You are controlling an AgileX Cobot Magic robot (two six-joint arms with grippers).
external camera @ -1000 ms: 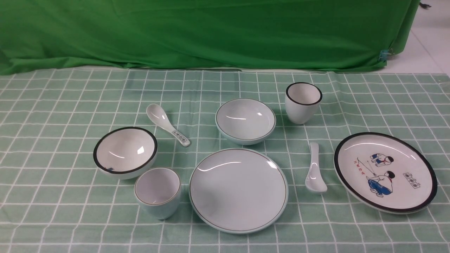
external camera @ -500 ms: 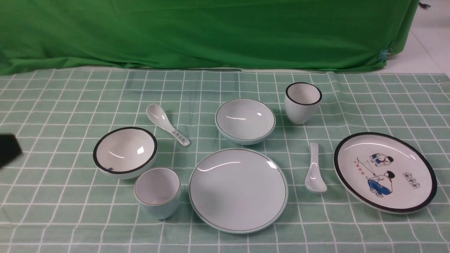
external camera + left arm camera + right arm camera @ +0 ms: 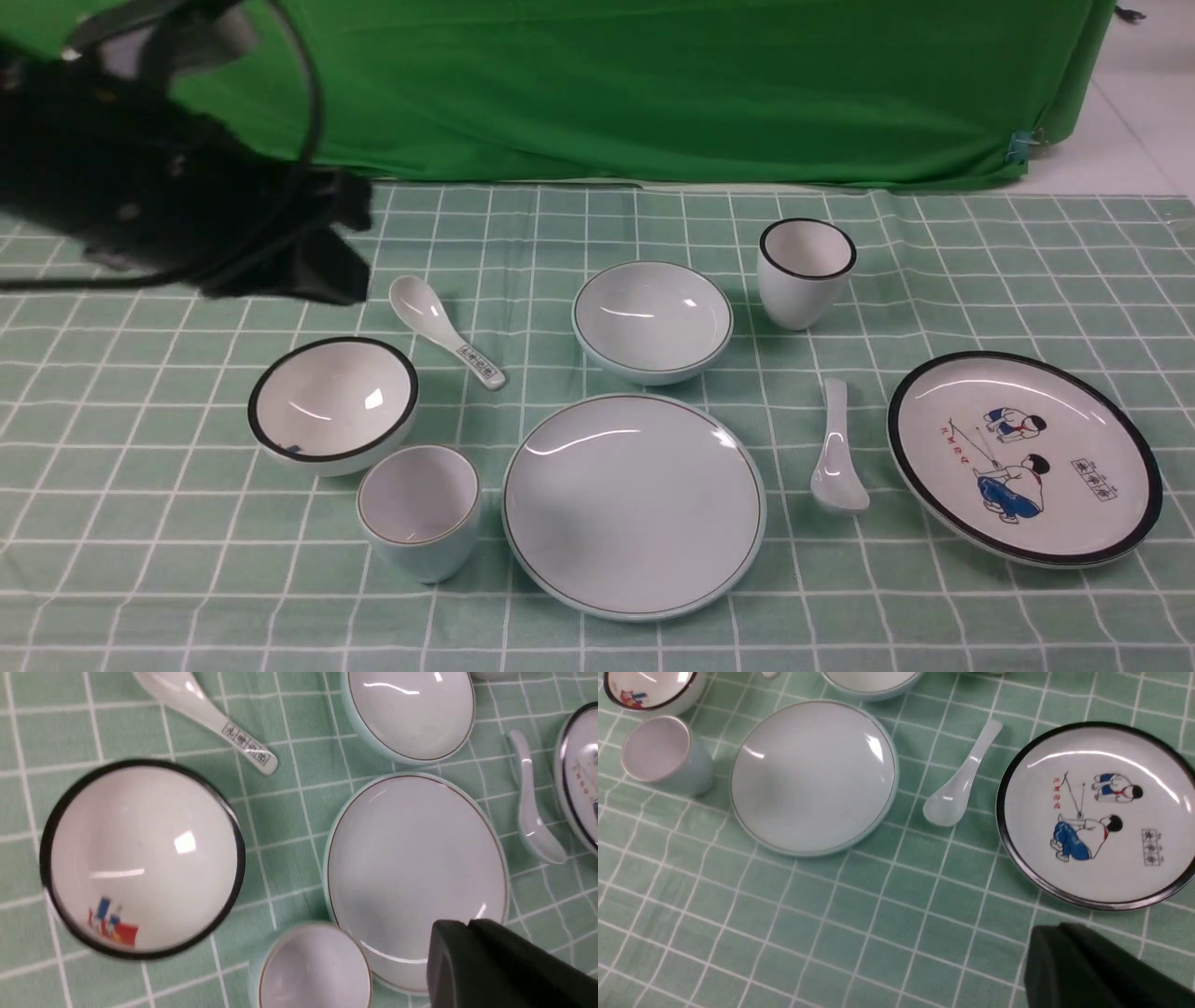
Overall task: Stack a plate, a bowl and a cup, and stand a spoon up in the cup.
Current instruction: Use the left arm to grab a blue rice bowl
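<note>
Two plates are lying on the desk [image 3: 579, 644]: the pale plate [image 3: 635, 509] in front, the cartoon plate [image 3: 1024, 459] to its right. Two bowls are sitting farther left and back, the pale bowl [image 3: 653, 322] behind the pale plate and the black-rimmed bowl [image 3: 333, 401] beside the pale cup [image 3: 420, 511]. Two cups are standing, the black-rimmed one [image 3: 805, 271] behind. Two spoons are resting, plain [image 3: 837, 457] and printed [image 3: 439, 327]. Both arms' fingers [image 3: 472, 947] are staying together.

A cartoon plate [image 3: 1025, 459] lies near a black-rimmed cup [image 3: 806, 273].

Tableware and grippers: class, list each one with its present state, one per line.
Plate: flat, bare
Bowl: upright, empty
Cup: upright, empty
Plain spoon: lying down
Printed spoon: lying down
Black-rimmed bowl: upright, empty
Black-rimmed cup: upright, empty
Cartoon plate: flat, bare
Left gripper: shut
Right gripper: shut
</note>
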